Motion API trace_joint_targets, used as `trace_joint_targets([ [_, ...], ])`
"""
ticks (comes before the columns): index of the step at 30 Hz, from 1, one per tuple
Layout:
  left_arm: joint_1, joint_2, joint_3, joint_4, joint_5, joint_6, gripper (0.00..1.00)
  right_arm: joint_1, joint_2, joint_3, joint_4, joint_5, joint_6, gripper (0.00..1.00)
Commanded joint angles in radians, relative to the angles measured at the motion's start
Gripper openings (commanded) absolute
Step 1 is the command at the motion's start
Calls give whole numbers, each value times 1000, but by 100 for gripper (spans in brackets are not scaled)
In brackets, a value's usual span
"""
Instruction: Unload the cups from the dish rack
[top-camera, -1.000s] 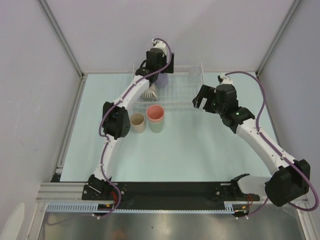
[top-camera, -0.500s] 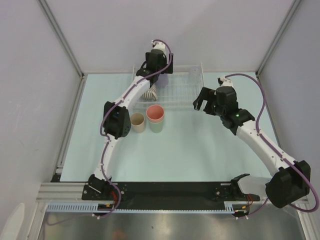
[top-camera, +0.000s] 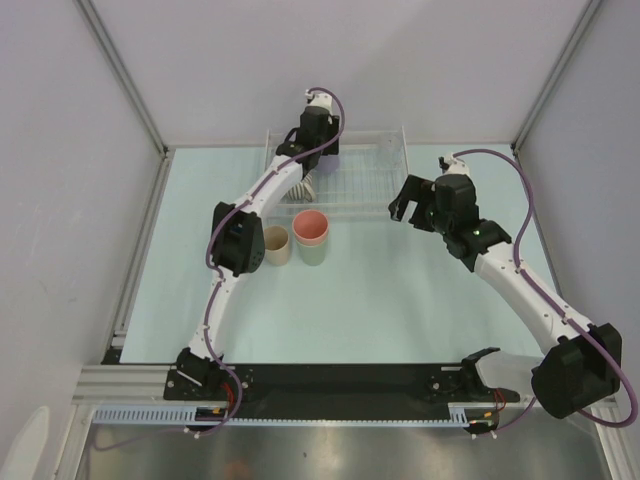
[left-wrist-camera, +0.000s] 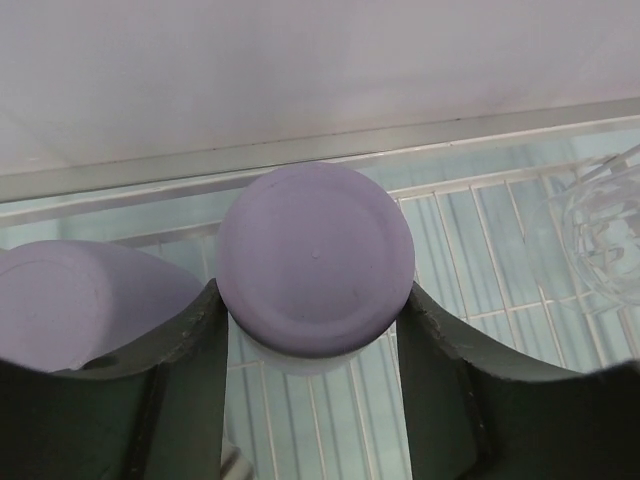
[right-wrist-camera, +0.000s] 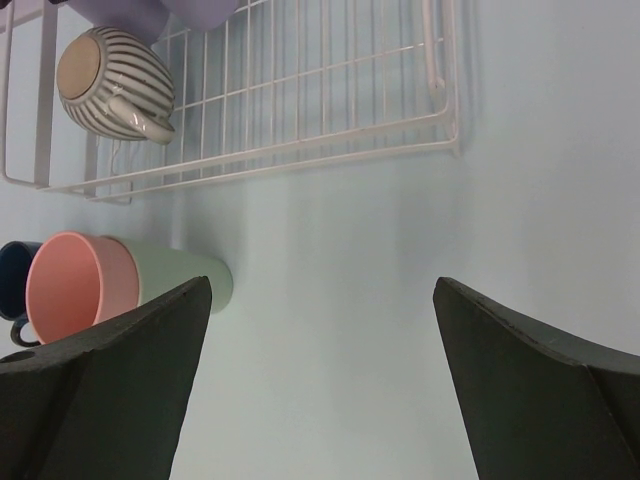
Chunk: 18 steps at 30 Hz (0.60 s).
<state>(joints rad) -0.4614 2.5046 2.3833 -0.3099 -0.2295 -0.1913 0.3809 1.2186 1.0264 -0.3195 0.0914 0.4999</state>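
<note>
Top view: a tan cup (top-camera: 275, 245) and a pink cup (top-camera: 311, 226) nested in a green cup (top-camera: 313, 252) sit on the table (top-camera: 400, 300) in front of the rack (top-camera: 365, 175). Left claw (top-camera: 318, 140) is over the rack's back left, right claw (top-camera: 408, 200) hangs near its front right.

Left wrist: the claw hugs both sides of an upside-down lavender cup (left-wrist-camera: 315, 258), with a second lavender cup (left-wrist-camera: 60, 300) just beside it.

Right wrist: the claw's wide and empty. The ribbed cup (right-wrist-camera: 110, 70) is in the rack and the navy mug (right-wrist-camera: 12, 265) is out by the pink one. So I'd say four out, four left.
</note>
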Motion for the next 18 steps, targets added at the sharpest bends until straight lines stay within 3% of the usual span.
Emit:
trace_joint_targets([
  [1, 4, -13, 51, 22, 7, -8, 35, -5, -30, -9, 42, 15, 12, 100],
  [3, 4, -19, 50, 20, 6, -8, 17, -7, -27, -11, 45, 13, 15, 100],
  [4, 4, -21, 48, 20, 1, -8, 0, -5, -27, -12, 46, 13, 15, 100],
  [18, -16, -203, -105, 86, -16, -56, 0, -5, -25, -14, 63, 8, 29, 100],
])
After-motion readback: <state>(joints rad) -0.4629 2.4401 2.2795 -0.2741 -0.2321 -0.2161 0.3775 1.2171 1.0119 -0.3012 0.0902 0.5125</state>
